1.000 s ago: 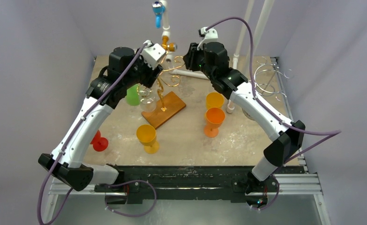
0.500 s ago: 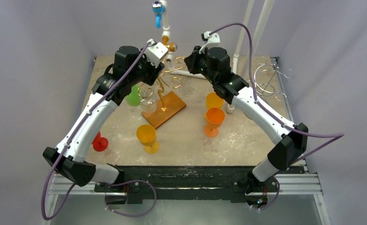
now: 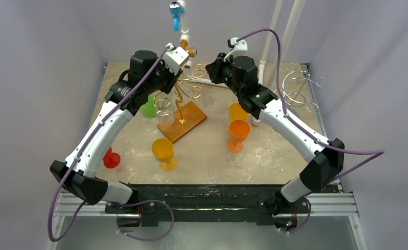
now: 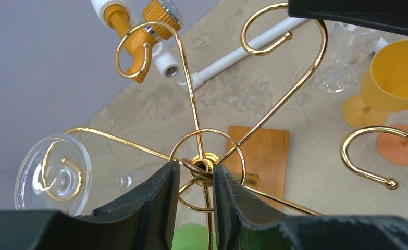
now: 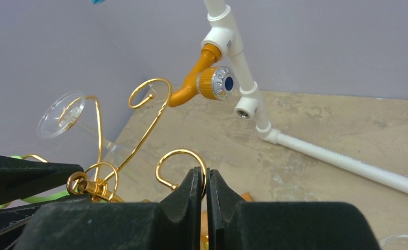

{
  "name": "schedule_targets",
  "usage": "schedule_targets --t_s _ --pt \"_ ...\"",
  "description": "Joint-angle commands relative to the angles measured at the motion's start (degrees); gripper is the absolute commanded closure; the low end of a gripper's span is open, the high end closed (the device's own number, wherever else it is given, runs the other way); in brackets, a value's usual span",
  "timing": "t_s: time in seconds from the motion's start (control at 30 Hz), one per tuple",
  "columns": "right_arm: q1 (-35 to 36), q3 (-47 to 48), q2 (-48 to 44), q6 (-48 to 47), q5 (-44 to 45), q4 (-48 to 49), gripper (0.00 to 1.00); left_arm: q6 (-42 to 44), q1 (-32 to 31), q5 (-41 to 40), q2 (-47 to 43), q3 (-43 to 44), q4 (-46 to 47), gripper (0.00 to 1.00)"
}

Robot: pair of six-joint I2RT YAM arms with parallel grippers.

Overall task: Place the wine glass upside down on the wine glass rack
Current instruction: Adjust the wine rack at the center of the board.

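Your left gripper (image 4: 195, 167) has its two fingers close on either side of the small knob (image 4: 200, 167) at the top of the gold rack (image 3: 188, 122), with only a narrow gap between them. You cannot tell whether they are actually clamping the knob or only flanking it.

Your right gripper (image 5: 202, 175) is pressed almost together. The thin wire of one curled hook (image 5: 182, 151) of the rack runs down into the slit between its fingers, so it is pinching that hook.

The wine glass (image 4: 53, 174) is clear and is on the rack, to the left of the knob in your left wrist view. Its round foot is caught in a gold curl. Its stem slants away from the foot and down toward the table (image 3: 207, 151), so it hangs tilted with the bowl below the foot.

Further out, the rack's wooden base rests on the table. A green glass (image 3: 148, 108) stands just left of it and a yellow goblet (image 3: 162, 150) stands in front of it. An orange goblet (image 3: 238, 130) is off to the right, with a second yellow one just behind. A red glass (image 3: 109, 158) sits near the left edge. Behind the rack, an orange tap (image 5: 212, 83) juts from a white pipe (image 5: 342, 161).
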Motion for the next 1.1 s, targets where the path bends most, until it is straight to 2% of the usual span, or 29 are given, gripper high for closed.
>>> schedule_targets --t_s 0.0,0.4,1.07 --pt "1.5 -0.7 -1.2 2.3 -3.5 -6.2 0.92 0.1 1.9 -3.6 1.9 1.5 1.5 0.68" --pt "3.2 3.5 -0.7 3.7 -2.3 -10.7 0.89 -0.1 5.3 -1.9 3.0 1.8 3.3 0.70" --pt "9.3 0.8 -1.9 6.3 -2.7 -12.2 0.89 1.1 6.0 -2.2 3.7 1.9 4.6 0.70"
